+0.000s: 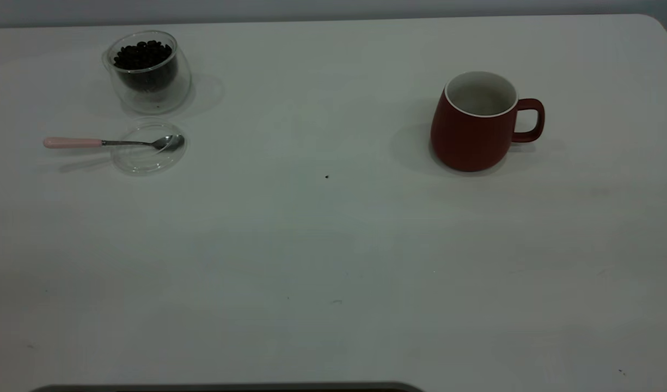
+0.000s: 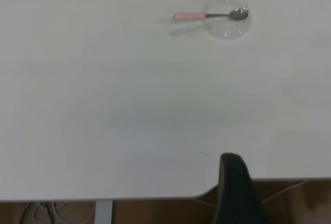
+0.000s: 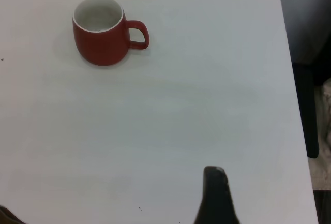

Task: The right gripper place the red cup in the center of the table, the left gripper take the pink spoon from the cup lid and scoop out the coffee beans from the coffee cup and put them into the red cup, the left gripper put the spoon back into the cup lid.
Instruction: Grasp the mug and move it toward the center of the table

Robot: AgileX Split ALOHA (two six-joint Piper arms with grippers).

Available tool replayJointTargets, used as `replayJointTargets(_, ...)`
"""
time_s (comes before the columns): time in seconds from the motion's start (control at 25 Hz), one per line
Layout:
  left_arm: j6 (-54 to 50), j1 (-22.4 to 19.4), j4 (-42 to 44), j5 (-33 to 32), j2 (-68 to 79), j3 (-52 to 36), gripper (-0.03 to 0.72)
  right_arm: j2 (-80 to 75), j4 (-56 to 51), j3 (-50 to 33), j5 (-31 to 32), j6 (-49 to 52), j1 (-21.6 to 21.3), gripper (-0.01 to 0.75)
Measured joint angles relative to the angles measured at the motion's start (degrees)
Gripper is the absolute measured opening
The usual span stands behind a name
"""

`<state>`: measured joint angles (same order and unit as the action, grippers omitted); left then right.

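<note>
You are looking across a plain white bench point(image 1: 333, 245). At its far left stands the glass cup point(image 1: 148, 73), upright and filled with dark coffee beans point(image 1: 142, 54). Just in front of it lies the clear lid point(image 1: 148, 149), flat on the bench and very near the cup. The spoon point(image 1: 112, 142) rests across the lid: its silver bowl sits on the lid, and its pink handle sticks out past the lid's edge toward the left side of the bench.

Well apart from these, on the right half of the bench, the red cup point(image 1: 477, 125) stands upright. Its white inside looks empty, and its handle points toward the right edge.

Neither arm appears in the exterior view. In the left wrist view, only one dark finger of the left tool point(image 2: 238, 193) shows, near the bench edge and far from the spoon. In the right wrist view, one dark finger of the right tool point(image 3: 216, 198) shows, well short of the red cup. You cannot tell from these views whether either tool is wide or narrow; neither holds anything.
</note>
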<state>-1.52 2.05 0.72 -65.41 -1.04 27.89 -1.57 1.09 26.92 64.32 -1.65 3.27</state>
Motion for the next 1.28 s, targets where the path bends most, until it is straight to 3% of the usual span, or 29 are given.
replayJointTargets(0.72,0.0,0.0,0.0,0.0,0.0,0.0,0.488,-0.1,-0.1,0.0,0.0,0.0,0.0,0.586)
replayJointTargets(0.92,0.0,0.0,0.0,0.0,0.0,0.0,0.488,-7.8,-1.1,0.6,-0.6,-0.1,0.0,0.587)
replayJointTargets(1.12,0.0,0.0,0.0,-0.1,0.0,0.0,0.488,-24.5,-4.7,2.8,-10.7,-4.2,0.0,0.588)
replayJointTargets(1.28,0.0,0.0,0.0,-0.1,0.0,0.0,0.488,-42.5,-12.3,5.4,-19.8,-13.8,0.0,0.588)
